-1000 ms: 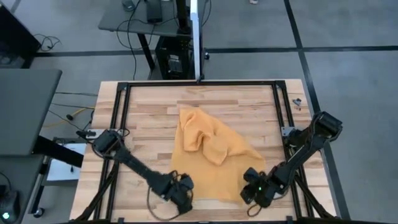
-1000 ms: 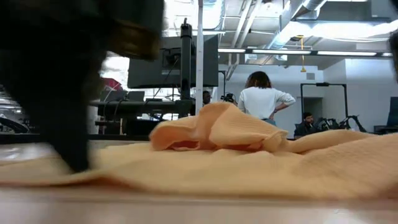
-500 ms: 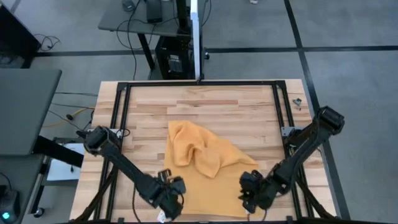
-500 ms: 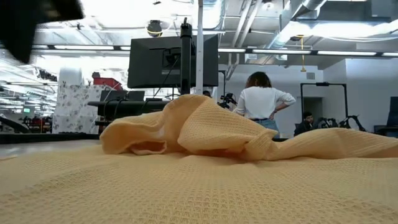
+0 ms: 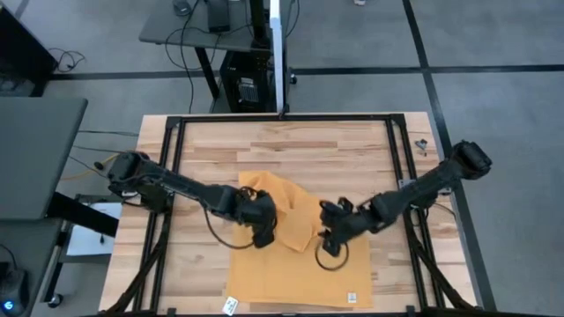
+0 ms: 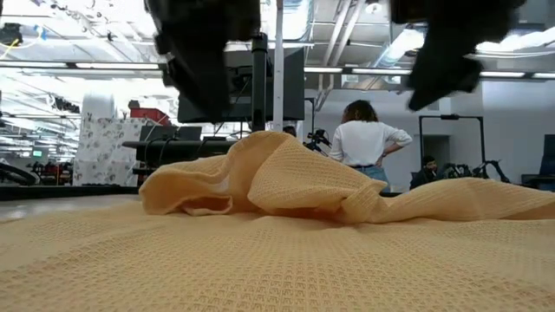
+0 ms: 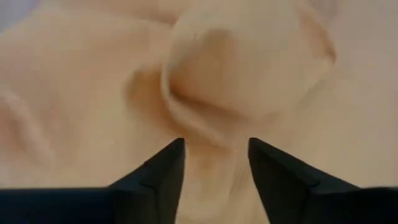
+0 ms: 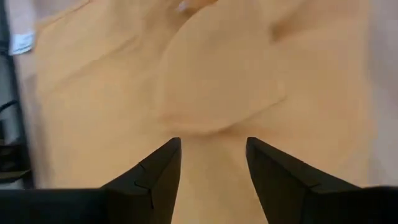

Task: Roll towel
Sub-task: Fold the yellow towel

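Two open grippers, left gripper (image 5: 267, 231) and right gripper (image 5: 330, 234), apparently above one towel (image 5: 295, 264)

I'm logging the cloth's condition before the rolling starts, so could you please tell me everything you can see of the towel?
The towel is a thin mustard-orange cloth with a waffle-like weave, plain except for a small white tag near its front edge. Its front part lies spread flat on the wooden table; its rear part is bunched into a raised, folded hump. The left gripper and right gripper, both open, hang over the hump's two sides. Whether either touches the cloth cannot be told.
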